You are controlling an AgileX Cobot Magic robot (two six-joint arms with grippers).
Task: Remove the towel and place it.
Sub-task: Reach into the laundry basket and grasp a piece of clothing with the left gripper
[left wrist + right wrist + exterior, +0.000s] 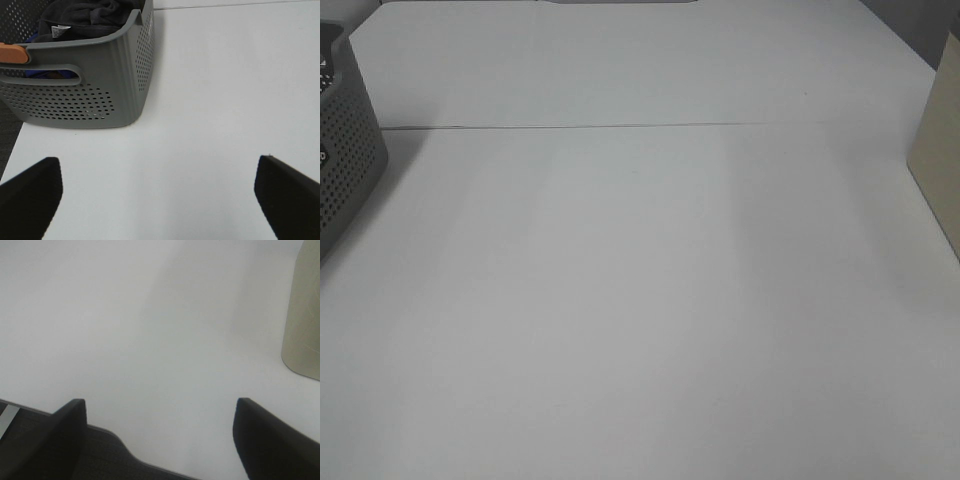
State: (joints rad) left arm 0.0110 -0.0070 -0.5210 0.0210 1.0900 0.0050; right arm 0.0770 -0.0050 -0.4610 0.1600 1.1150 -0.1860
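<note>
A dark grey towel (85, 17) with a white label lies bunched inside a grey perforated basket (85, 95). The basket also shows at the left edge of the exterior high view (345, 170). My left gripper (157, 200) is open and empty, well above the white table, a short way in front of the basket. My right gripper (160, 440) is open and empty near the table's front edge. Neither gripper shows in the exterior high view.
A beige container (302, 315) stands at the table's right side, also seen in the exterior high view (938, 150). An orange item (12, 52) rests on the basket's rim and something blue (47, 75) shows through its handle slot. The white table (640, 300) spans the view.
</note>
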